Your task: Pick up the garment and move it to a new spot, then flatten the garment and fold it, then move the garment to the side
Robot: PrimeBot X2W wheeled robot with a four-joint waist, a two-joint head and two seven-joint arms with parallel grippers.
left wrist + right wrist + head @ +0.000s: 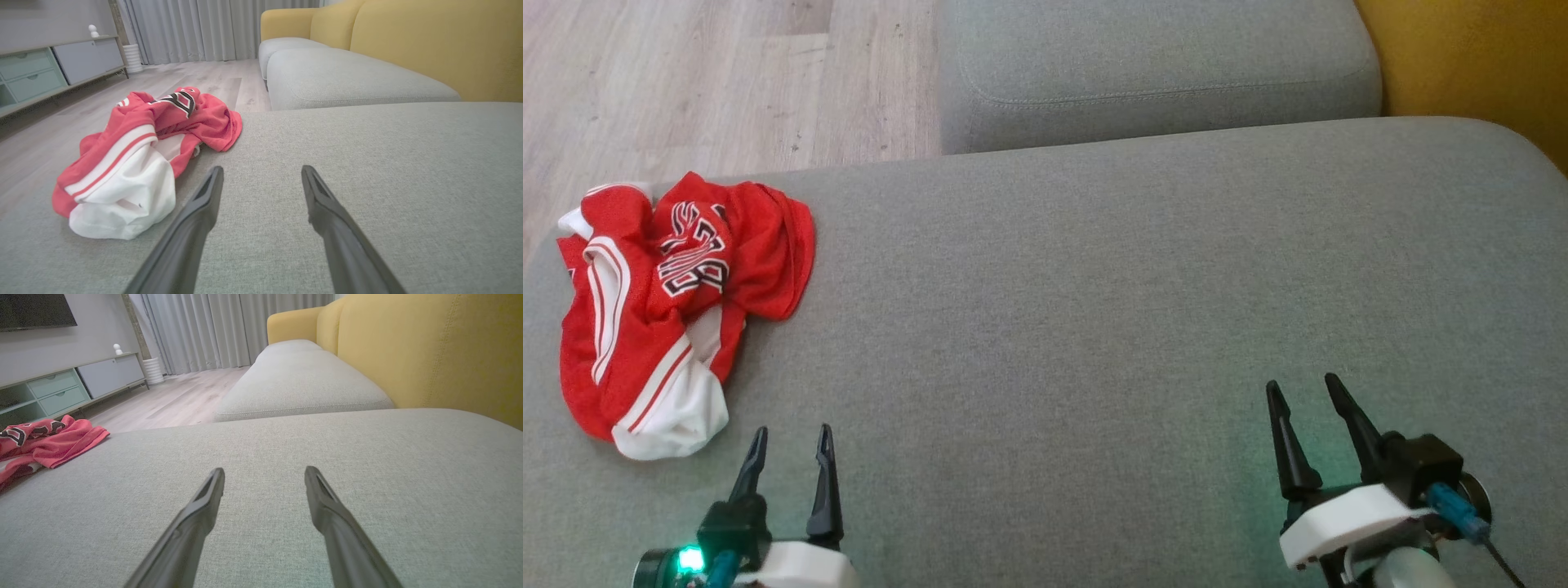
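The garment (678,302), a red jersey with white trim and black-and-white lettering, lies crumpled in a heap at the left end of the wide grey sofa seat (1111,286), close to the edge beside the pale wooden floor (686,73). The left claw (792,428) hovers just over the fabric of the seat with its two dark fingers spread and nothing between them; in the left wrist view the garment (135,159) sits just beside and ahead of the left finger, not touching it. The right claw (1300,380) is well apart from the garment, at the right of the seat, likewise spread and empty. Beyond lie a second grey cushion (1152,73) and the yellow backrest (1478,57)
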